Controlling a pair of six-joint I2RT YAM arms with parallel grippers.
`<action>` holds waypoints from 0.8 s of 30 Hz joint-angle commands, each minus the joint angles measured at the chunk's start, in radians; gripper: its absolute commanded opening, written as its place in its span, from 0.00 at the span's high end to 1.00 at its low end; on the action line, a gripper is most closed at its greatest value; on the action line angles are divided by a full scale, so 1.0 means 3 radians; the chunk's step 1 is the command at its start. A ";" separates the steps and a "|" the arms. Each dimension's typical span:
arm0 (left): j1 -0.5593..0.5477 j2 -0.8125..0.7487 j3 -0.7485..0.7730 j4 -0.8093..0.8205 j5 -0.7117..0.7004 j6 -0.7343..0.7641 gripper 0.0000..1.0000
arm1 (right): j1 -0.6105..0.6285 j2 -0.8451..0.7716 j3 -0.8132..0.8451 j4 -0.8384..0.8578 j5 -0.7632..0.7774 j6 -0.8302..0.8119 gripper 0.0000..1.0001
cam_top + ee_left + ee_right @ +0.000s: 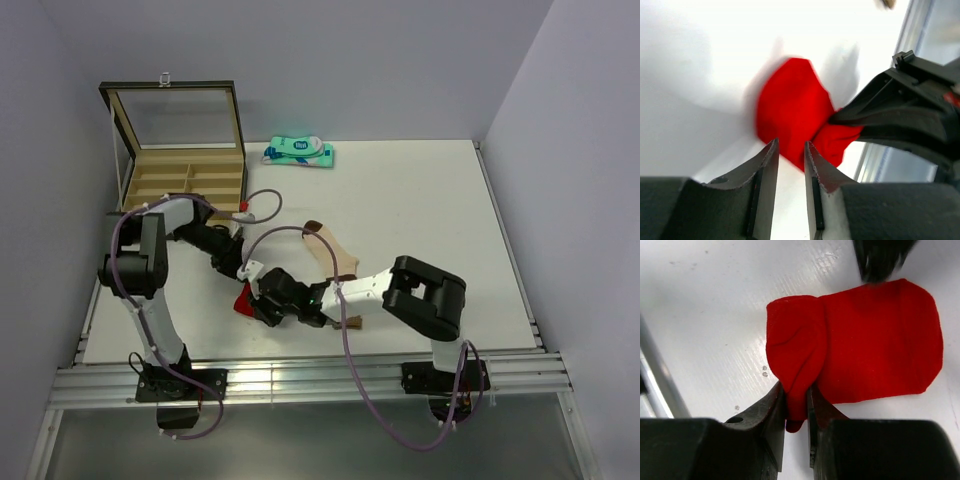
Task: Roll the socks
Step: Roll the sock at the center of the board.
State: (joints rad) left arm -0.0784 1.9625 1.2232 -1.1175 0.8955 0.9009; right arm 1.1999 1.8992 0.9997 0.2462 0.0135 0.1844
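Red sock [875, 340] laid on table [420, 200], folded end clamped by right fingers [771, 412]; left fingers [765, 167] slightly parted at its other end, nothing gripped; beige sock [335, 255] seen flat nearby

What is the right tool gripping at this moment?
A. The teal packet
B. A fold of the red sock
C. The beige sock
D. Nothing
B: in the right wrist view the right tool is closed on a bunched fold at the edge of the red sock, which lies on the table.
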 commanded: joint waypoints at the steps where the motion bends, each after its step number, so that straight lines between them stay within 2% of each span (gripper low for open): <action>1: 0.0189 -0.0369 -0.0094 0.0345 0.0160 -0.0195 0.69 | -0.0226 0.0086 -0.0121 -0.0166 -0.0811 0.0218 1.00; 3: 0.0281 -0.0568 -0.0211 0.0569 0.0119 -0.0312 0.69 | -0.0429 0.0193 -0.0080 -0.0192 -0.1163 0.0305 1.00; 8: 0.0476 -0.0993 -0.0523 0.1004 -0.0131 -0.0472 0.68 | -0.0778 0.0546 0.0322 -0.0692 -0.1772 0.0428 1.00; 16: 0.0451 -0.1836 -0.1233 0.1969 -0.0694 -0.0574 0.55 | -0.1202 0.1012 0.0799 -0.1413 -0.2713 0.0607 1.00; 19: 0.0318 -0.2265 -0.1575 0.2256 -0.0970 -0.0492 0.52 | -0.1325 0.1078 0.0947 -0.1678 -0.2842 0.0602 1.00; 24: -0.0305 -0.2874 -0.2057 0.2835 -0.1511 -0.0411 0.48 | -0.1417 0.1221 0.1188 -0.1971 -0.2995 0.0669 1.00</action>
State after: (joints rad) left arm -0.0826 1.1797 0.6582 -0.4320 0.5671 0.7513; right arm 0.7879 2.1921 1.3411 -0.1417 -0.9241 0.3939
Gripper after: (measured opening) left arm 0.517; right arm 0.242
